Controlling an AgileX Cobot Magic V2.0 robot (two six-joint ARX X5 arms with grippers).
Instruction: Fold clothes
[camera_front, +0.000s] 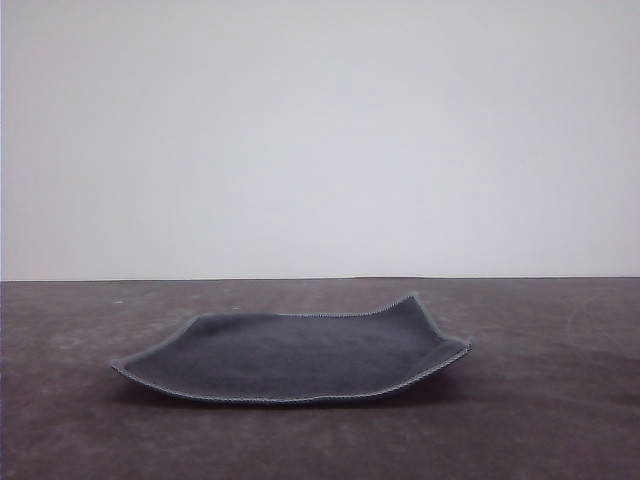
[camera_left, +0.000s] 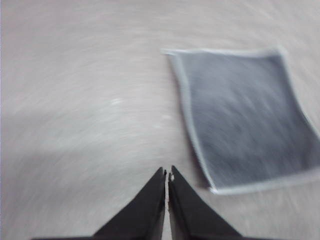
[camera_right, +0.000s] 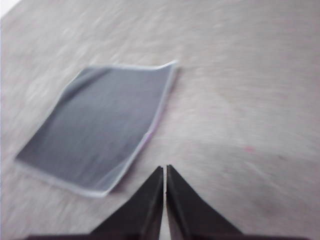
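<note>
Cloth: dark grey, spread flat, far-right corner curled up.
Right wrist: purple sliver along its edge.
Left tool: closed, empty.
Right tool: closed, empty.

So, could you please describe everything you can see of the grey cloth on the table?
The cloth is a small square of soft fabric, dark grey on the upper face, with lighter stitched edging all around. It lies spread open and unfolded on the brown table, not quite flat: the far right corner curls upward and the edges are slightly wavy. In the right wrist view a faint purple tint shows along one edge. Nothing touches it except the table.
</note>
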